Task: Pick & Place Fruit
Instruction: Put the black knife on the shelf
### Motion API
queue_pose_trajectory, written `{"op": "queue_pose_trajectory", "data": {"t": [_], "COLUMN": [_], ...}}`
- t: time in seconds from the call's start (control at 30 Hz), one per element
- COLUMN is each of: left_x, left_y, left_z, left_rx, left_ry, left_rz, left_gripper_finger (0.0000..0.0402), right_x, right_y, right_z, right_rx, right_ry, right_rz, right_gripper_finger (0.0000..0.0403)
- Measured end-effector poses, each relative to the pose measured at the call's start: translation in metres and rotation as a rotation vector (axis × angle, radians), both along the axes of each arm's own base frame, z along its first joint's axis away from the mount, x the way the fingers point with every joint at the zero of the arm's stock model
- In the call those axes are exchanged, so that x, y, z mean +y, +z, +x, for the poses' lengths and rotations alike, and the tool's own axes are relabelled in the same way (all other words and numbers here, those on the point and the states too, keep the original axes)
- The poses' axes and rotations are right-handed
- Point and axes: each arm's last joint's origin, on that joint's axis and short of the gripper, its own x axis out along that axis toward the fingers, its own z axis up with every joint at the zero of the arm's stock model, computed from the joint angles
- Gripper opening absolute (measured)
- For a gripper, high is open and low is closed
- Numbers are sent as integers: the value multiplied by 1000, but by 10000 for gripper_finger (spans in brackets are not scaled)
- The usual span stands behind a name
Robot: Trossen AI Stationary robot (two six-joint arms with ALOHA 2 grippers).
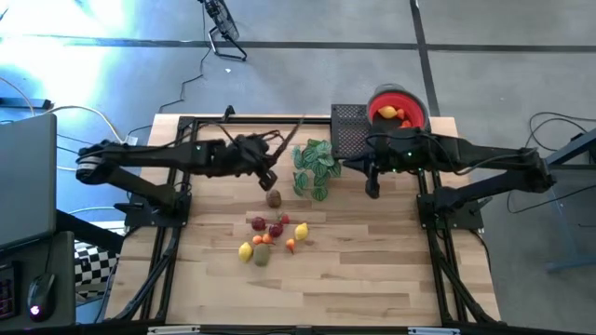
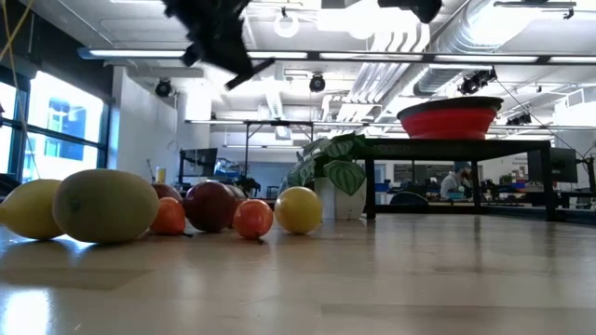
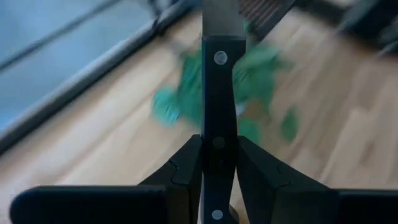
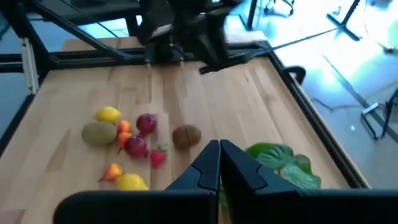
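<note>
Your left claw (image 1: 268,179) clamped on knife (image 3: 219,74), poised above kiwi (image 1: 274,197), likely to nudge fruit. Right claw (image 1: 373,190) together, idle beside plant sprig (image 1: 315,166).

Open-plan lab or workshop. Exposed silver ceiling ducts (image 2: 447,33), grey concrete floor (image 1: 484,74). Pale wooden worktable (image 1: 354,279) on black metal frame.

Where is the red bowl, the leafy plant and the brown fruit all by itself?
red bowl (image 1: 413,105): high view, its rim.
leafy plant (image 1: 315,166): high view, middle leaves.
brown fruit (image 1: 274,197): high view, its middle.
</note>
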Motion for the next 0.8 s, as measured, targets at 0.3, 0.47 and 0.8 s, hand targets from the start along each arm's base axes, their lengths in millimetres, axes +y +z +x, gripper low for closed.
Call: {"op": "queue_pose_trajectory", "data": {"t": [0.3, 0.47, 0.8], "left_x": [16, 17, 36], "left_y": [37, 45, 47], "left_z": [9, 11, 7], "left_rx": [-309, -372, -375], "left_ry": [-275, -330, -318], "left_rz": [162, 228, 276], "left_gripper_finger": [77, 77, 77], "right_x": [-3, -4, -4], "right_y": [11, 15, 13], "right_z": [15, 16, 22], "right_rx": [-155, -204, -204], "right_ry": [19, -4, -2], "right_rz": [-49, -72, -64], "right_gripper_finger": [5, 5, 5]}}
